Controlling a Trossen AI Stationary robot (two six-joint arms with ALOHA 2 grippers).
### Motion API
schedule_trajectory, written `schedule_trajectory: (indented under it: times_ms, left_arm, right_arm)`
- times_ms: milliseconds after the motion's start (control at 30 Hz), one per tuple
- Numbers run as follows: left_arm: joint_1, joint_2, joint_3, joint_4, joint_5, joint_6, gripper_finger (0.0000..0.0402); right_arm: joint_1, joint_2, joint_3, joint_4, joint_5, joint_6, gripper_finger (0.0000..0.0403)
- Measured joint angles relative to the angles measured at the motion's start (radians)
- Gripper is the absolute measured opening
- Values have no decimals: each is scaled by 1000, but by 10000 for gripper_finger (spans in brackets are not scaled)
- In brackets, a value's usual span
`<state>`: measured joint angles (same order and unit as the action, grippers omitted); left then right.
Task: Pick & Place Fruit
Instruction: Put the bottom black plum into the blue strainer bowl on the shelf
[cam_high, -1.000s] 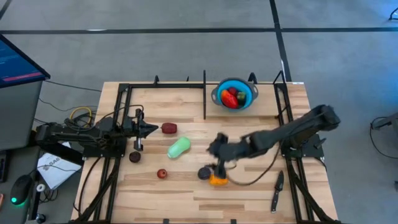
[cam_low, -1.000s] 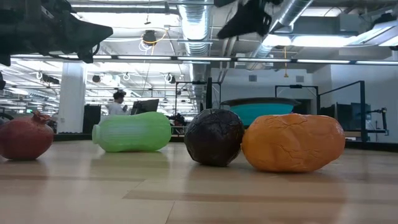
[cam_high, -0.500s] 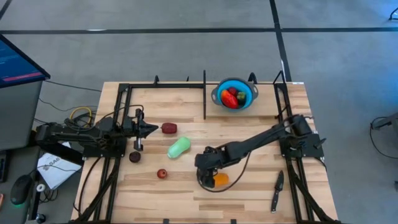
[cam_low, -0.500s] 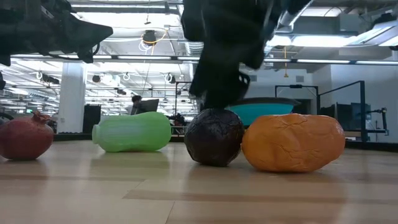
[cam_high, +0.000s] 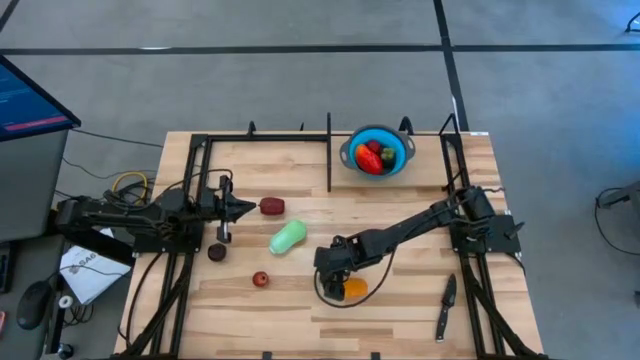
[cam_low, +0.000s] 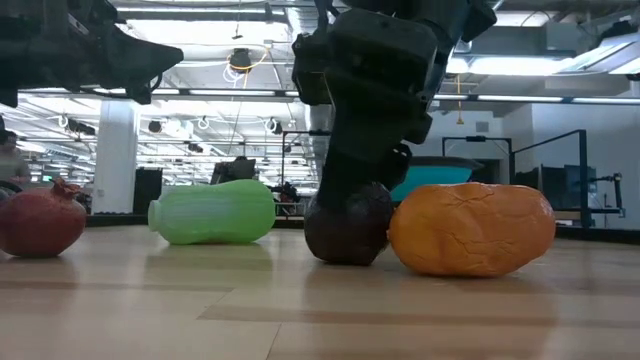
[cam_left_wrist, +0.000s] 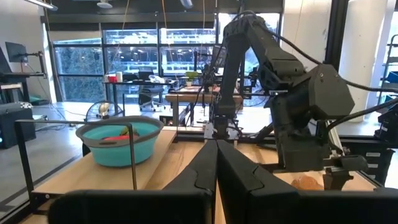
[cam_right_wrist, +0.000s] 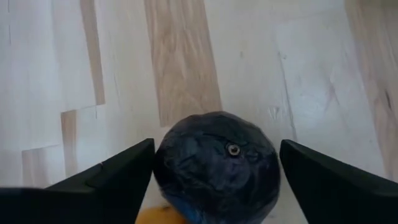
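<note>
My right gripper (cam_high: 328, 279) is open and points down over the dark purple fruit (cam_right_wrist: 216, 165), which rests on the table against the orange fruit (cam_low: 470, 228). Its two fingers stand close on either side of the fruit. My left gripper (cam_high: 250, 208) is shut and empty above the table's left side, near a maroon fruit (cam_high: 271, 206). The pale green oblong fruit (cam_high: 288, 237), a dark maroon piece (cam_high: 217, 252) and a small red one (cam_high: 260, 279) lie on the table. The blue bowl (cam_high: 377, 150) holds a red pepper and an olive-green piece. My right gripper comes at the dark purple fruit from above, one finger (cam_right_wrist: 118, 171) on each side of its round body (cam_right_wrist: 168, 162). I cannot tell whether the fingers touch it. The fruit sits on the table.
A black knife (cam_high: 444, 308) lies near the front right corner. Black frame rails (cam_high: 329, 150) run along the table's far part and both sides. The orange fruit (cam_high: 352, 289) lies right beside my right gripper.
My right gripper has swung from higher up toward the table's near left and come down over the dark purple fruit, its fingers now low on either side of it. The fruit stays on the table beside the orange one.
</note>
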<state>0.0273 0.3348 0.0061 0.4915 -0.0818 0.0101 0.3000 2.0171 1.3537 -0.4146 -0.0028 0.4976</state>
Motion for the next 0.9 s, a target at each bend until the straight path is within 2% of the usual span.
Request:
schedule_trajectory:
  times_ms: [200,367,500,733,800,900]
  left_arm:
    - [0,28,0,3,0,0,3]
    - [0,27,0,6,0,0,3]
    - [0,27,0,7,0,0,3]
    - [0,27,0,20,0,0,3]
    - [0,27,0,30,0,0,3]
    - [0,27,0,34,0,0,3]
  right_arm:
    - [0,-3,2,-31,3,-12,273]
    - [0,-58,-2,-79,44,-51,260]
    - [-1,-196,-1,-152,194,-77,258]
    - [-52,-514,1,-305,557,-105,257]
    - [-104,-580,1,-338,615,-115,256]
    - [-216,-643,1,-375,633,-135,256]
